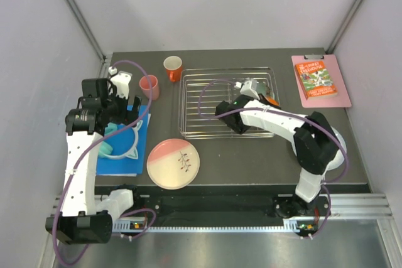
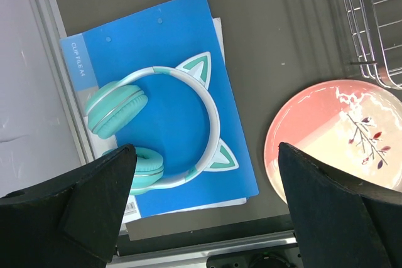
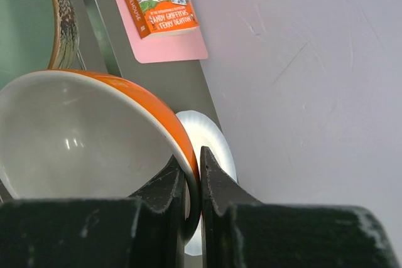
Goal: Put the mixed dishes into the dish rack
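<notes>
Glossy glazed pink-and-cream plate (image 2: pixel 326 130), shiny chrome wire dish rack (image 1: pixel 191 123), glossy orange bowl (image 3: pixel 81 142), matt dark table (image 1: pixel 251 161)

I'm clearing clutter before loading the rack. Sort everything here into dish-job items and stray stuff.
Job: chrome wire dish rack; twig-motif pink-and-cream plate; pale white plate; mint-green bowl; white-lined orange bowl, in the right gripper; pink cup; orange cup.
Stray: teal cat-ear headphones; blue plastic clip file; orange paperback book; pink clipboard.

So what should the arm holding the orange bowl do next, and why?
Probably ease the orange bowl down into the dish rack, then open the jaws: the right arm has its jaws shut on the bowl's rim, over the middle of the rack's right edge.
</notes>
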`<state>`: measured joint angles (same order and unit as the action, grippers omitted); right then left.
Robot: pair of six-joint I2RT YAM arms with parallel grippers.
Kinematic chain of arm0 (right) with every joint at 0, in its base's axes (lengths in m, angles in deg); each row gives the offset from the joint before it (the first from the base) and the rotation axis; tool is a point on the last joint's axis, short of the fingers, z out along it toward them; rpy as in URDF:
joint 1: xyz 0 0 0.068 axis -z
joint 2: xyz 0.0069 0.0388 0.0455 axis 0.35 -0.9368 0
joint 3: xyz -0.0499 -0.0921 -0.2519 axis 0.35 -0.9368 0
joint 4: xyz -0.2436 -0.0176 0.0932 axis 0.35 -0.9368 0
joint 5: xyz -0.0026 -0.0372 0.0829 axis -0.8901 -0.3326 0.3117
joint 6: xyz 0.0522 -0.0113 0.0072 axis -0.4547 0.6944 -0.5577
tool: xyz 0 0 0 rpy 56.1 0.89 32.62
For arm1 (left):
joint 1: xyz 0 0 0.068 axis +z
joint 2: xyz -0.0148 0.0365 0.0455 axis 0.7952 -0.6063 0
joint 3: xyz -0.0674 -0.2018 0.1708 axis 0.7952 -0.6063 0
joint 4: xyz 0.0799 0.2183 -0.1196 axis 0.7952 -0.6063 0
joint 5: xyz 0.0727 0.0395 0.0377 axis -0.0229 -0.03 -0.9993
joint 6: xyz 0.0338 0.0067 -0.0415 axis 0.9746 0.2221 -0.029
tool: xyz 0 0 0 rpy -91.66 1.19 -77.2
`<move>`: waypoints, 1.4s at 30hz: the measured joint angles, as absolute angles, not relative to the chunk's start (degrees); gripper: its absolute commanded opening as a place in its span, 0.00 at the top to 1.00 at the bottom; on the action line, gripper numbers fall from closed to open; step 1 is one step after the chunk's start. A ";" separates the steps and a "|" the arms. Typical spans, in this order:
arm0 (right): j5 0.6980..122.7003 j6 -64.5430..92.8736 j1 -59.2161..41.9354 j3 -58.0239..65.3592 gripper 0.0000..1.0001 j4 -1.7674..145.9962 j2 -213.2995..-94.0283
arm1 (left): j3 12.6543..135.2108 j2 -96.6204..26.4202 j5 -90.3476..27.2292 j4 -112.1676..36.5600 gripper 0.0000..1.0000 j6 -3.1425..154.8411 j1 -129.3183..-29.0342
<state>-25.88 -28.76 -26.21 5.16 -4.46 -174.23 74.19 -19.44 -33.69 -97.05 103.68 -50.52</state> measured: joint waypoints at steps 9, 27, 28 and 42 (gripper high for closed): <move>-26.17 -30.90 -26.21 4.48 1.00 -4.67 -182.23 | 74.16 -19.44 -33.71 -97.07 0.01 104.12 -50.52; -22.15 -33.74 -26.19 4.39 0.21 -5.20 -183.54 | 74.16 -19.70 -33.69 -97.12 0.01 104.05 -50.52; -21.75 -33.87 -26.21 4.39 0.21 -5.16 -182.82 | 74.16 -19.88 -33.69 -97.12 0.01 104.03 -50.52; -0.57 -21.56 -25.53 1.13 0.07 23.00 -140.50 | 75.50 -22.08 -33.62 -97.29 0.01 102.24 -50.52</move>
